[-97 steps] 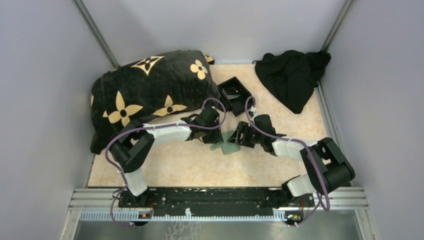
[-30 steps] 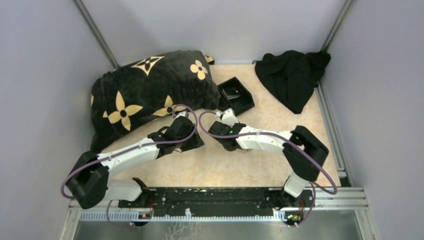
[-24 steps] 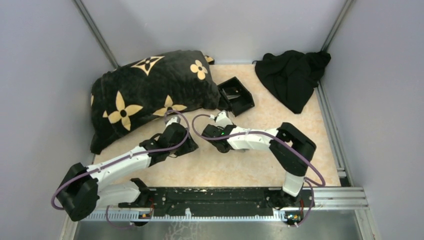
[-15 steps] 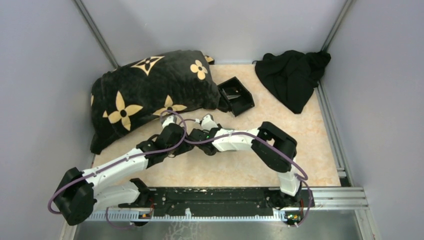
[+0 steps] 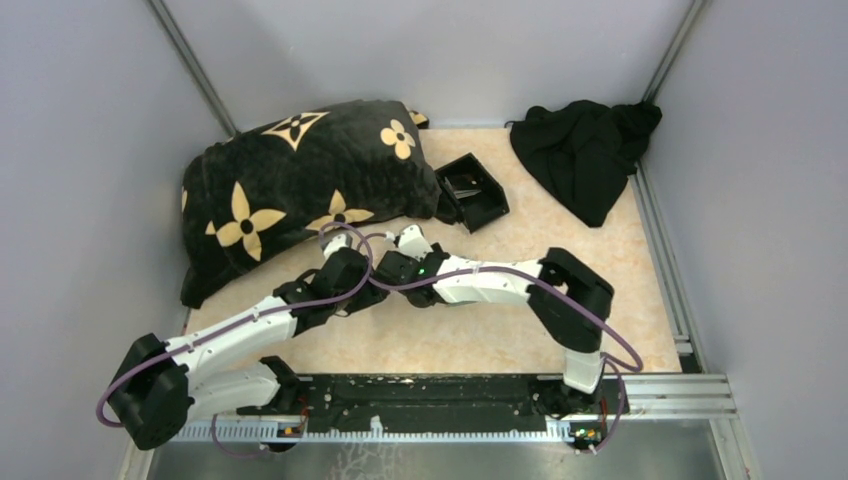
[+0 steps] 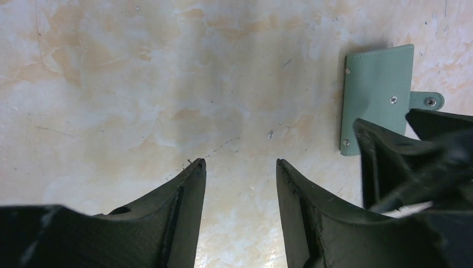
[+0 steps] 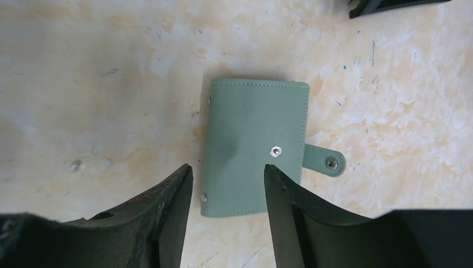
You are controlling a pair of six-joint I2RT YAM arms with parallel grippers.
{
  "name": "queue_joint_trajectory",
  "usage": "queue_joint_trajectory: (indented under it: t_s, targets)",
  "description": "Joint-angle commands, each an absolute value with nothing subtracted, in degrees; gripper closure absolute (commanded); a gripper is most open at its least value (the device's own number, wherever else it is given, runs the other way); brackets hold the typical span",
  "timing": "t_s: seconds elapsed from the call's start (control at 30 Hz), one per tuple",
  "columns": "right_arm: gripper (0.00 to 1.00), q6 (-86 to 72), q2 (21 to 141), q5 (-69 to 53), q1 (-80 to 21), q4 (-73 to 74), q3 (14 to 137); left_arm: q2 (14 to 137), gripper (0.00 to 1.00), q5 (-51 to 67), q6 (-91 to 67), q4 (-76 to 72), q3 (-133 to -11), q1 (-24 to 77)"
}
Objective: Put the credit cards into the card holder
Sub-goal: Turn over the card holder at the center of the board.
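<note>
Right gripper [image 7: 228,167] partly open and empty, hanging just over the card holder [image 7: 254,128].
We see the sage holder lying flat and closed on the table [image 7: 100,84]. Its long axis runs straight away from our right fingers, its snap tab sticks out to the right, and its near end sits under the gap, a little toward the right finger. Our left gripper [image 6: 241,162] is also parted and holds nothing, with the holder off to its right, so the right arm is nearer. No credit cards show in either wrist view.
</note>
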State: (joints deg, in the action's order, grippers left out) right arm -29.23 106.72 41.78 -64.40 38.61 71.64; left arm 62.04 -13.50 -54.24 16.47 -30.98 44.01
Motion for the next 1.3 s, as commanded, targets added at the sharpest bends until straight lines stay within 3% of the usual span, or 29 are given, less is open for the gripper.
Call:
queue_joint_trajectory:
  t_s: [0.0,0.2,0.4,0.47,0.53,0.7,0.77,0.97,1.27]
  targets:
    - [0.49,-29.77,97.27,39.73,-65.1,35.56,71.37,61.9,0.44,-14.59,-55.09,17.49,-32.9,44.21]
    - [0.49,-29.66,88.0,36.89,-63.81,31.7,66.38,64.01,0.44,-12.4,-54.93,13.23,-33.8,44.45]
    - [0.55,-26.74,73.57,34.96,-60.07,14.71,52.3,66.36,0.42,-10.24,-53.89,5.12,-34.65,45.56]
    - [0.55,-25.55,68.15,35.65,-58.72,7.36,47.13,66.97,0.32,-10.39,-52.72,2.57,-34.8,46.0]
    - [0.49,-25.17,63.92,35.56,-56.69,1.23,42.25,67.78,0.22,-10.25,-51.34,0.33,-35.01,45.99]
    - [0.46,-27.65,59.89,36.27,-51.38,-2.36,38.5,69.67,0.01,-8.26,-47.27,-7.69,-34.59,45.97]
    - [0.4,-29.13,60.44,38.65,-51.12,-0.2,38.62,70.87,0.01,-6.17,-45.68,-11.83,-33.96,45.97]
    - [0.39,-29.63,63.14,35.96,-48.08,5.8,39.38,79.24,0.02,-1.61,-45.54,-14.17,-36.73,46.05]
    - [0.69,-27.18,67.09,29.61,-45.21,9.92,39.35,87.12,0.15,-1.2,-45.74,-15.47,-39.66,46.41]
